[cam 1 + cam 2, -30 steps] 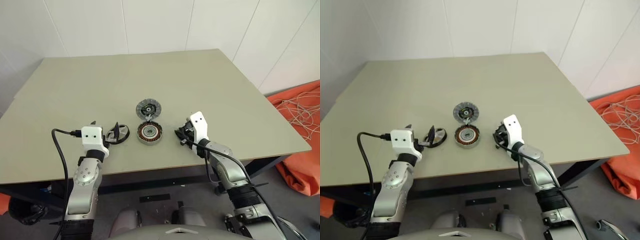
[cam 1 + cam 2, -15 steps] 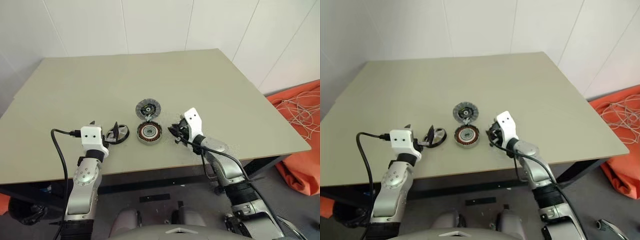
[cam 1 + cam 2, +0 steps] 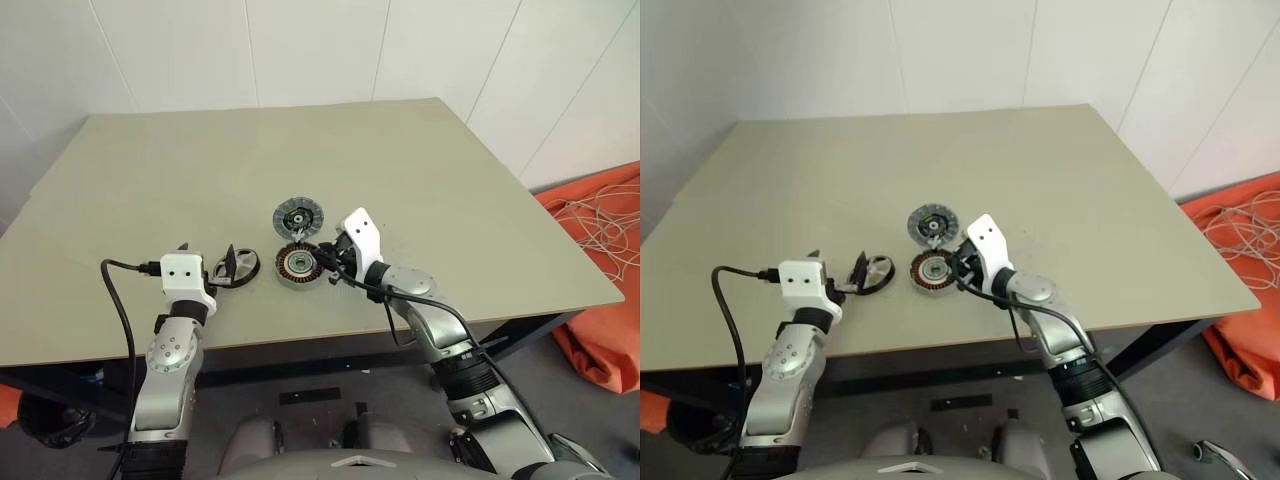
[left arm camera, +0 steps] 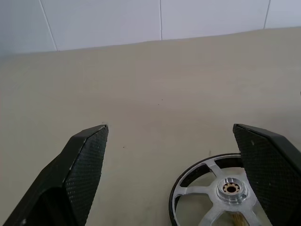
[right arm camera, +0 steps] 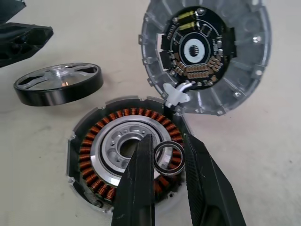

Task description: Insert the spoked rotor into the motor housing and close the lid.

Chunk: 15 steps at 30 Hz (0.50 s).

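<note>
Motor housing (image 5: 123,153) shows copper windings, apparently undamaged. Right gripper (image 5: 165,160) pinches a small metal ring (image 5: 169,158) above it; left gripper (image 4: 169,160) gapes empty near the table (image 3: 450,180) front edge.

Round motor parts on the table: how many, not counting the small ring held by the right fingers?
3: the dark spoked rotor by the left fingers, the copper-wound silver motor housing at centre, the grey lid just behind it.

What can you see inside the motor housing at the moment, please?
Inside the motor housing: copper-orange windings around a silver bearing seat with an open centre. The right gripper holds a small metal ring over it, covering the near windings.
</note>
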Available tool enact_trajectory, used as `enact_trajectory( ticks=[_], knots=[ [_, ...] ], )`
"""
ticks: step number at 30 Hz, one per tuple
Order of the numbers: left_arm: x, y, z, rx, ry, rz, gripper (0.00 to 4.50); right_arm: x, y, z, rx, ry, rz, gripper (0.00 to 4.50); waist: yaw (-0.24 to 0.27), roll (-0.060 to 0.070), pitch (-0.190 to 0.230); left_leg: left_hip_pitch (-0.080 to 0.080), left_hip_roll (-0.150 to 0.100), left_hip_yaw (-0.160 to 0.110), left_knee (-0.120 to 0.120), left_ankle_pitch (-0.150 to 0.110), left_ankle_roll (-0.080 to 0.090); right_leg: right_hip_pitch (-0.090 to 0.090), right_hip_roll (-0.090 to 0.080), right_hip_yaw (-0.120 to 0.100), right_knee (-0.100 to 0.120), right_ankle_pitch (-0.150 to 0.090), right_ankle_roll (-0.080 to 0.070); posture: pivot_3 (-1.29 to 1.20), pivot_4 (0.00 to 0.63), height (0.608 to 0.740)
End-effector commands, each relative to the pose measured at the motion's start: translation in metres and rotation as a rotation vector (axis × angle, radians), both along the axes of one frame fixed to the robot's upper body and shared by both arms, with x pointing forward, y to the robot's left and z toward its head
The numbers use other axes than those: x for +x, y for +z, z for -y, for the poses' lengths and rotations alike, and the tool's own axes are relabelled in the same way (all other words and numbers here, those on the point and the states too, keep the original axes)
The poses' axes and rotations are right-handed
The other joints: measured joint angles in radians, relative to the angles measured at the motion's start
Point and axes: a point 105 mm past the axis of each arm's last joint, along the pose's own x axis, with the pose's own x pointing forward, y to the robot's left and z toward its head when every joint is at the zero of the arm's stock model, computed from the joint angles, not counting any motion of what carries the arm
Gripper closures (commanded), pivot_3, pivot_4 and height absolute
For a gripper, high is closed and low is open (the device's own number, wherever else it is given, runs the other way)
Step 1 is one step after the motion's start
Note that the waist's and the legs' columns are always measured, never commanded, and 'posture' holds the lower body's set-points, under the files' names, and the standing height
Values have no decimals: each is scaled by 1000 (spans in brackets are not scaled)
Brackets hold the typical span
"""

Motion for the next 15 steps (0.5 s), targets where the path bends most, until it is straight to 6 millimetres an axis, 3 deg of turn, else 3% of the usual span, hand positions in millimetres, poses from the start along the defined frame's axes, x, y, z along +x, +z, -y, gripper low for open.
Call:
enact_trajectory(
  ticks=[1,15],
  knots=[
    [-1,14,-2,10,12,61,0,1,13,-12,15,47,39,3919,0,0,0,0,0,0,0,0,0,0,0,0,0,0,0,0,0,740],
    [-4,13,-4,6,31,60,0,1,6,-26,3,104,15,3919,0,0,0,0,0,0,0,0,0,0,0,0,0,0,0,0,0,740]
  ],
)
